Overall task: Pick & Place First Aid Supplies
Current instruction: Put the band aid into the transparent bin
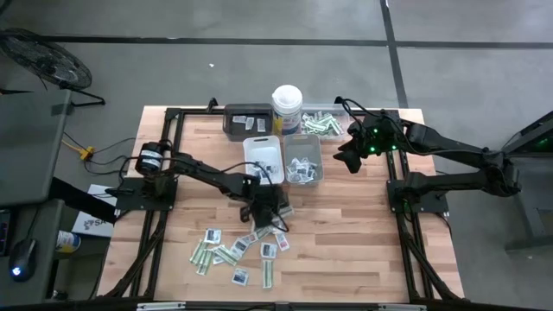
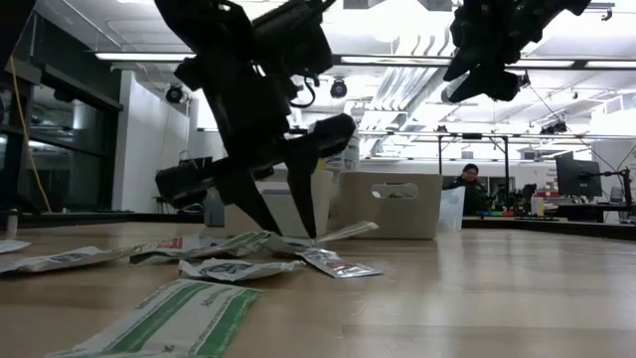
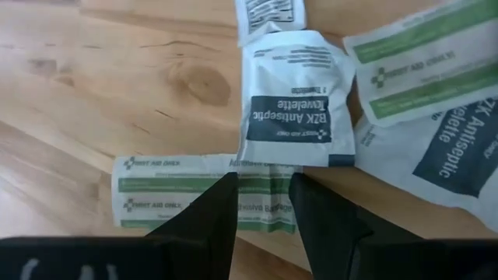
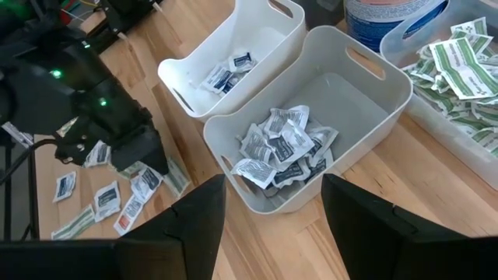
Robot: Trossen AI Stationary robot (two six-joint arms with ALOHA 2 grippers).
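On wood-grain table (image 1: 363, 242): flat crinkly foil sachets (image 1: 259, 249), paper strips.

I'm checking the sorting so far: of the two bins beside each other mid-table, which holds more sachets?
The grey bin, nearer the right arm: a heap of sachets covers about half its floor, while the white bin beside it holds only a few.

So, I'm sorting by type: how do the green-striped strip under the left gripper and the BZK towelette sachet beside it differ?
The strip is long, narrow and green-and-white; the sachet is squarish, white with a dark label. The left gripper has open fingers straddling the strip, not the sachet. Both lie flat on the table.
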